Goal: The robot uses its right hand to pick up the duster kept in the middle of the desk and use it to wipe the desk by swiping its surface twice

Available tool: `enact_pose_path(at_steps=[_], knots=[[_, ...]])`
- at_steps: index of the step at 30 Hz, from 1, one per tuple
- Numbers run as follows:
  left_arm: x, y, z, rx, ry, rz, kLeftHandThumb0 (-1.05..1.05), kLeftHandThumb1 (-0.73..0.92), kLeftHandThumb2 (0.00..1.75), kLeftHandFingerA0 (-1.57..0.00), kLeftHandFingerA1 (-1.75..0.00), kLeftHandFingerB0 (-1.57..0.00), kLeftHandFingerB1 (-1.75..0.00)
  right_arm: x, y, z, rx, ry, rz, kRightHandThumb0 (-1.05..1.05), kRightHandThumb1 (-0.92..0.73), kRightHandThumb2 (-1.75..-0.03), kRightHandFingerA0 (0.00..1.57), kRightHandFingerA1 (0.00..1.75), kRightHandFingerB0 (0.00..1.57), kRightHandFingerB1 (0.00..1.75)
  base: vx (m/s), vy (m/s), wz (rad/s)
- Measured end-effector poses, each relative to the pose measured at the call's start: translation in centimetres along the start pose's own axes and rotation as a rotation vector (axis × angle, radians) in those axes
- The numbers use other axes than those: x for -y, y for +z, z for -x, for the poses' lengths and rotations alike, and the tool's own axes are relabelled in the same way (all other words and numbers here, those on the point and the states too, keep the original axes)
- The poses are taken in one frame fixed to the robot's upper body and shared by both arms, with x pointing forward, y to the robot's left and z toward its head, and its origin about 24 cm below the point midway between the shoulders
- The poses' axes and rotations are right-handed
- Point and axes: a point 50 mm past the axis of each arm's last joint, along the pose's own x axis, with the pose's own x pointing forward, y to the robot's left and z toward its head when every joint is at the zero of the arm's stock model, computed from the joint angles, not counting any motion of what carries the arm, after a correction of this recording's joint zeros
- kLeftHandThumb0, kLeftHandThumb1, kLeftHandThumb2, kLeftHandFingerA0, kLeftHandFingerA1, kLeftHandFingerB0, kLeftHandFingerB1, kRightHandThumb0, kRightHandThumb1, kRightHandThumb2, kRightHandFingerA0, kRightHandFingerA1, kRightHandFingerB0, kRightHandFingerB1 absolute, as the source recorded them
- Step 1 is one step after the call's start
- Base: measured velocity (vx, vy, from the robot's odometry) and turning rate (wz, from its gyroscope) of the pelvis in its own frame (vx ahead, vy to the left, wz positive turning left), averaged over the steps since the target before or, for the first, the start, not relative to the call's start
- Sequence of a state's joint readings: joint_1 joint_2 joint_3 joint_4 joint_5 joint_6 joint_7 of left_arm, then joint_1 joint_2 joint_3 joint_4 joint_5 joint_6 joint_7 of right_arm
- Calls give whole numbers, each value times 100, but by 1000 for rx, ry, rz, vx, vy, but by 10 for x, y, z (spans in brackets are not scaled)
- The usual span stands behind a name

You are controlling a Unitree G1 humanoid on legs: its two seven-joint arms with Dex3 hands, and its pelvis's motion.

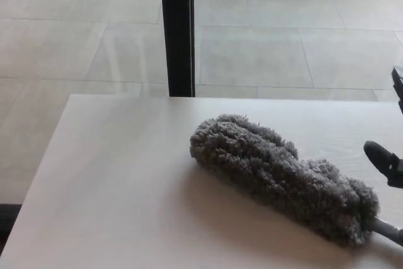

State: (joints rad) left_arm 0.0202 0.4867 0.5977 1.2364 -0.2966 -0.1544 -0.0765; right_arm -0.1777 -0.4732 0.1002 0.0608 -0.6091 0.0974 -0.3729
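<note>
A fluffy grey duster (283, 177) lies on the white desk (119, 181), its head running from the middle toward the lower right. Its grey handle (389, 230) sticks out at the bottom right edge of the head view. My right hand (390, 155) shows only partly at the right edge, above the handle end of the duster and apart from it. One black finger (381, 155) points left and another tip shows higher at the edge, so the fingers are apart with nothing held. My left hand does not show.
A black vertical post (178, 29) stands behind the desk's far edge. Pale tiled floor (283, 29) lies beyond. The desk's left edge (38, 174) runs diagonally down to the bottom left.
</note>
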Motion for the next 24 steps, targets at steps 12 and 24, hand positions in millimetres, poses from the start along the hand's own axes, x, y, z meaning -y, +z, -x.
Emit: enact_pose_path(at_steps=[12, 24], knots=[[-3, -7, 2, -19, 4, -8, -48, 46, 55, -89, -61, -77, -52, 46, -91, 82, -352, -57, 119, -74, -61, -99, 0, 47, 0, 36, 0, 0, 0], [-6, -15, 5, -39, 11, -17, -55, 48, 55, -96, -88, -75, -50, 63, -168, 145, -775, -143, 48, -62, -82, -65, 0, 41, 0, 38, 0, 0, 0]])
